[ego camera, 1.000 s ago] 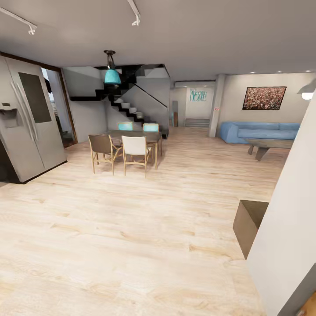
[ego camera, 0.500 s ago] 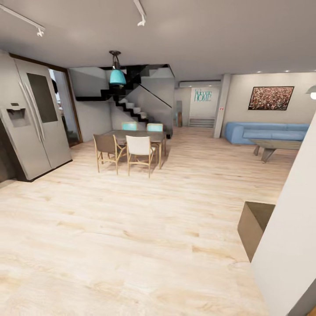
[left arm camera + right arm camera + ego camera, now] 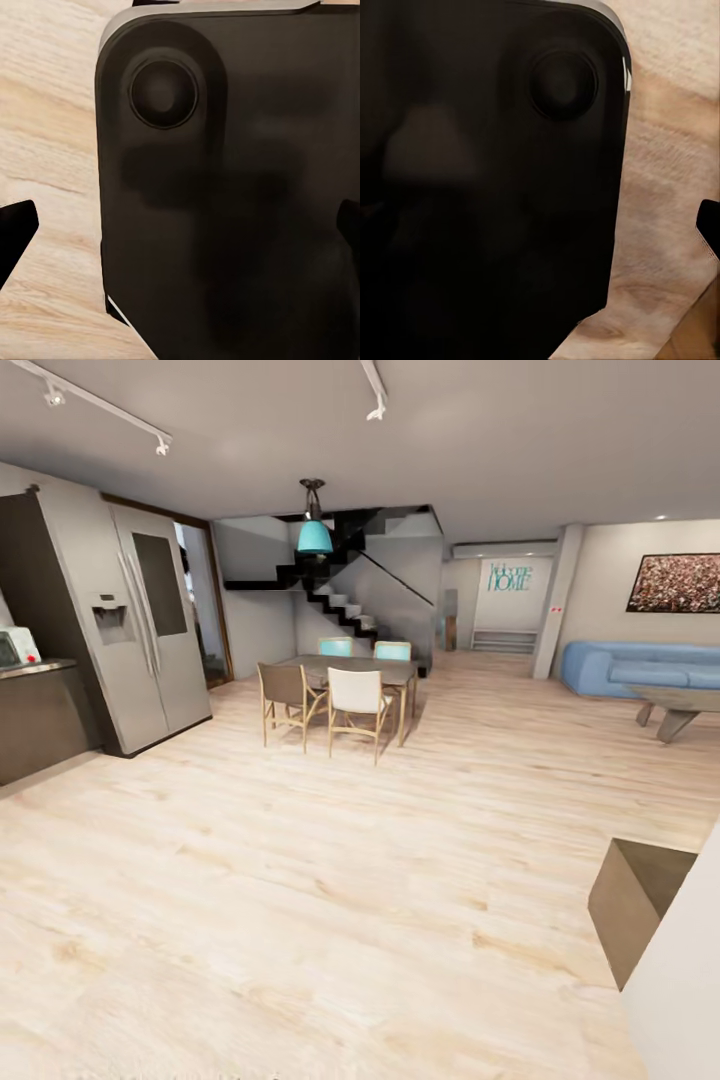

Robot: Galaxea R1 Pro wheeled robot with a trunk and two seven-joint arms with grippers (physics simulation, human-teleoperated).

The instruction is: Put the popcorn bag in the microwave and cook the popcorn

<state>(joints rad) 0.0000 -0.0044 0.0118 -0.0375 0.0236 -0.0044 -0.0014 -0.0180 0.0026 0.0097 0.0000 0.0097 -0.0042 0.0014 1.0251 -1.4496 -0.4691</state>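
The popcorn bag and popcorn are out of view. At the far left of the head view, the end of a grey countertop (image 3: 35,668) on a dark cabinet juts in, with part of a pale boxy appliance (image 3: 15,647) on it, too cut off to name. In the left wrist view my left gripper (image 3: 180,229) is open, its dark fingertips (image 3: 16,234) at the picture's two sides, over the robot's dark base (image 3: 225,187). My right gripper (image 3: 540,225) looks open too, with one fingertip (image 3: 709,225) at the edge and the other lost against the dark base.
A steel double-door fridge (image 3: 150,625) stands beside the counter. A dining table with chairs (image 3: 340,695) sits mid-room under a teal lamp, with stairs behind. A blue sofa (image 3: 640,665) and low table are at right. A brown box (image 3: 635,900) and white wall stand near right.
The whole head view has swung leftward, so everything shifted right in the picture. The counter end with the pale appliance has come into view at the left.
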